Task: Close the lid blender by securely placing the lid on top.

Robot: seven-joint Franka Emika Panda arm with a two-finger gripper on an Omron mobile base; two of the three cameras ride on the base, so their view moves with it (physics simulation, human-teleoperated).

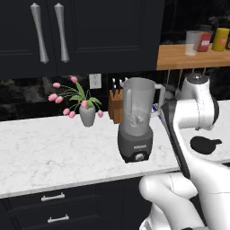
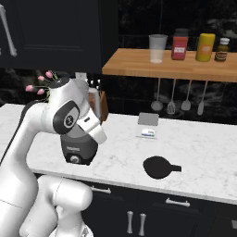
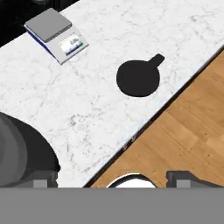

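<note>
The lid (image 2: 159, 167) lies flat on the white marble counter (image 2: 194, 148), a black disc with a short tab sticking out toward the right, well apart from the blender (image 1: 136, 126) and near the counter's front edge; in the left base view it shows as a dark patch (image 1: 204, 144) past the robot's forearm, and in the hand view it sits in the open on the marble (image 3: 138, 78), with nothing touching it. The blender stands upright to the lid's left, its translucent grey jar open at the top, handle to the right, dark rounded base with a front knob facing the room. Behind the lid, nearer the wall, rests a small kitchen scale (image 2: 147, 126) with a grey platform and a pale display (image 3: 57, 34). Further left of the blender is a wooden knife block (image 1: 116, 105), and beyond that a grey vase of pink tulips (image 1: 86, 115). Above and behind the lid a wooden shelf (image 2: 185, 68) carries a clear tumbler (image 2: 157, 48), a red jar (image 2: 179, 45), a yellow jar (image 2: 205, 47) and a small brown bottle (image 2: 222, 50), with utensils (image 2: 171, 102) hanging beneath it. The gripper (image 3: 109, 180) hangs high above the counter's edge, looking down past it to the wood floor (image 3: 188, 135); its two dark tips stand wide apart at the bottom of the hand view with nothing between them.
</note>
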